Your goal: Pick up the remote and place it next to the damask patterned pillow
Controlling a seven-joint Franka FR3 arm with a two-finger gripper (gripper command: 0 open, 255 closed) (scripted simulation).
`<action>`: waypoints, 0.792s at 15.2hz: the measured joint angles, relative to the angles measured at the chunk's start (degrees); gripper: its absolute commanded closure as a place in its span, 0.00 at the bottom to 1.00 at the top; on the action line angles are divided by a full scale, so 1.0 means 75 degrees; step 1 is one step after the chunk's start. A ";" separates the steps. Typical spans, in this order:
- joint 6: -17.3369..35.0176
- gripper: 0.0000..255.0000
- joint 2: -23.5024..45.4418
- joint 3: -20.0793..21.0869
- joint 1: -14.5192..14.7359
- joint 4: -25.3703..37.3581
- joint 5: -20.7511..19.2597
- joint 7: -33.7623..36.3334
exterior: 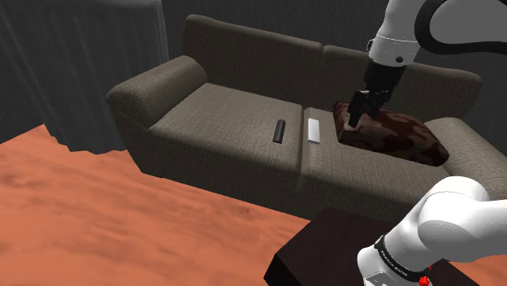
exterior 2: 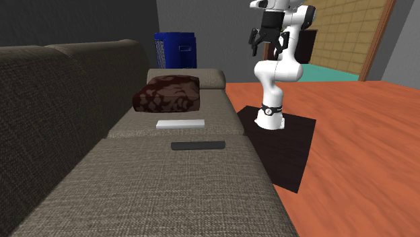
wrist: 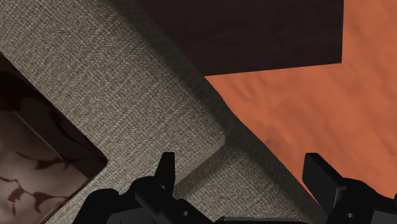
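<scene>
Reach phase: end effector (exterior: 354, 120) hangs released and empty over the sofa (exterior: 219, 114) edge near the pillow (exterior: 398, 138). Dark remote (exterior: 279, 130) lies at the pillow's nine o'clock in the shoulder view. Next move, probably: shift across, descend, clench.

A grey-brown woven-fabric sofa (exterior: 236, 106) stands on a reddish-orange floor (exterior: 81, 203); its seat's front edge passes beyond the gap between the fingers (wrist: 167, 170). A dark grey curtain (exterior: 81, 57) hangs behind it, and a blue ribbed box (exterior 2: 175, 48) stands past its armrest.
</scene>
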 measured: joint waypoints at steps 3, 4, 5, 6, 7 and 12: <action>0.0252 0.00 0.0335 0.0004 -0.0083 0.0043 0.0064 0.0189; 0.0452 0.00 0.0563 -0.0020 -0.0148 0.0041 0.0092 0.0297; 0.0573 0.00 0.0797 -0.0019 -0.0205 0.0129 0.0140 0.0435; 0.0822 0.00 0.1096 -0.0017 -0.0265 0.0142 0.0189 0.0587; 0.0991 0.00 0.1413 -0.0006 -0.0320 0.0268 0.0246 0.0747; 0.1840 0.00 0.2812 -0.0061 -0.0592 0.0694 0.0479 0.1431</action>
